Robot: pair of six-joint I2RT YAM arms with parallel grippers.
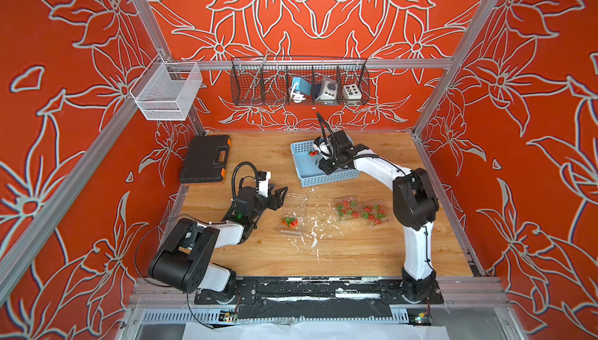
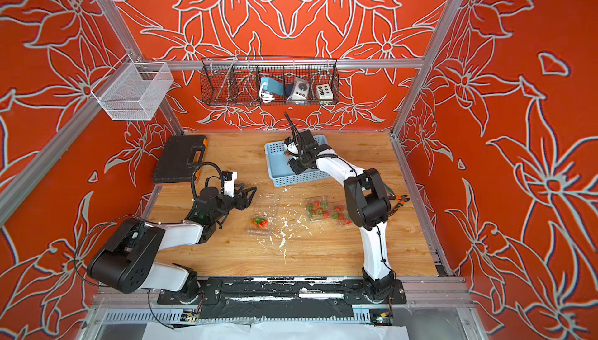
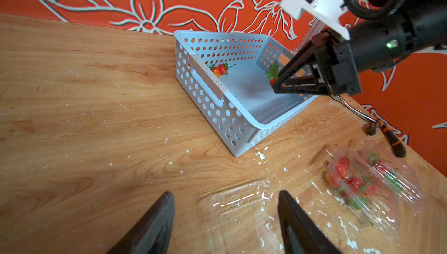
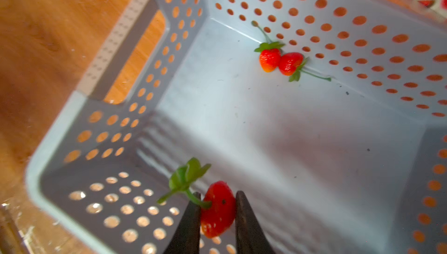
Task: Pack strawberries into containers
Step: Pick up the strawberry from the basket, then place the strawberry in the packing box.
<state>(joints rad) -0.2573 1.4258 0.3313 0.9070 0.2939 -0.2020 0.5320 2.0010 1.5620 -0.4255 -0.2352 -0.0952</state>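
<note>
The right hand [image 4: 217,196] is clamped on a small red strawberry with a green leafy cap [image 4: 217,213], pinched across its body, apparently to lift it out of the light-blue perforated plastic basket [image 4: 314,6] near the far edge of the wooden desk [image 1: 339,257]. Two more strawberries [image 4: 280,61] lie against the basket's wall. The left hand [image 3: 226,196], fingers apart, hovers by the open clear plastic clamshell container [image 3: 242,206] at mid-desk, probably ready to steady it. Two filled clamshells [image 1: 348,207] sit toward the right edge.

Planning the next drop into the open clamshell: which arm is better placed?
Right. The right gripper is shut on a strawberry inside the blue basket and probably only needs to carry it over; the left gripper stands open beside the open container, holding no berry.
</note>
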